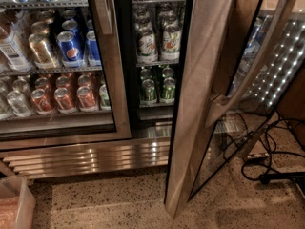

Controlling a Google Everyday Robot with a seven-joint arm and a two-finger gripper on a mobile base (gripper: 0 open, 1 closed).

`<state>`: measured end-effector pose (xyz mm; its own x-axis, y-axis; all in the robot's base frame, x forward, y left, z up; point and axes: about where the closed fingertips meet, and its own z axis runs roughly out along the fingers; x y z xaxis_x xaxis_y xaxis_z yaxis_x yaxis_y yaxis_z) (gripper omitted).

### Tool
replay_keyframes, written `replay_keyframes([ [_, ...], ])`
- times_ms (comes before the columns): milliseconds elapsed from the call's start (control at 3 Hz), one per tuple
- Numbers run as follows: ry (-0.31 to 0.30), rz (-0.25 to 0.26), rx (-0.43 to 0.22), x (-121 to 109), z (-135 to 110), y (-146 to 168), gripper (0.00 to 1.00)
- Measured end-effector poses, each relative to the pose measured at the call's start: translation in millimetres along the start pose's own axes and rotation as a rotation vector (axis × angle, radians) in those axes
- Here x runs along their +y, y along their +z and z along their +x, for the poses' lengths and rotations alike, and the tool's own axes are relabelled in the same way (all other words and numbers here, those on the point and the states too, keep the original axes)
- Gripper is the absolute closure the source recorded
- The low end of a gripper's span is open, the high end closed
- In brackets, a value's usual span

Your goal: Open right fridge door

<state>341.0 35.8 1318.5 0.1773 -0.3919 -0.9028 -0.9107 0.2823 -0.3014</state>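
Job done or nearly so, by the look of it. Nearest, over the speckled floor (109,199), right fridge door (200,104) swung well out, edge-on, bowed handle (252,61) facing right, cables (271,156) beyond. Leaves little but widening, if anything. Gripper nowhere in view; cannot tell its grip. Farther back, left door (116,80) shut over blue Pepsi cans (70,46); behind the opening, green-labelled cans (147,44), wording unreadable.

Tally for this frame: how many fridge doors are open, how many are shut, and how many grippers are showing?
Open doors: 1, the right fridge door, standing out from the cabinet.
Shut doors: 1, the left door, fronting the cans.
Grippers showing: 0; the gripper is out of the camera view.
Total: 2 doors, 0 grippers.
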Motion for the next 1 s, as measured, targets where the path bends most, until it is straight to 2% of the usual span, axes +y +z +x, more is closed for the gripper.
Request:
replay_keyframes([
  [1000,0.000,0.000,0.000,0.0,0.0,0.0,1.00],
])
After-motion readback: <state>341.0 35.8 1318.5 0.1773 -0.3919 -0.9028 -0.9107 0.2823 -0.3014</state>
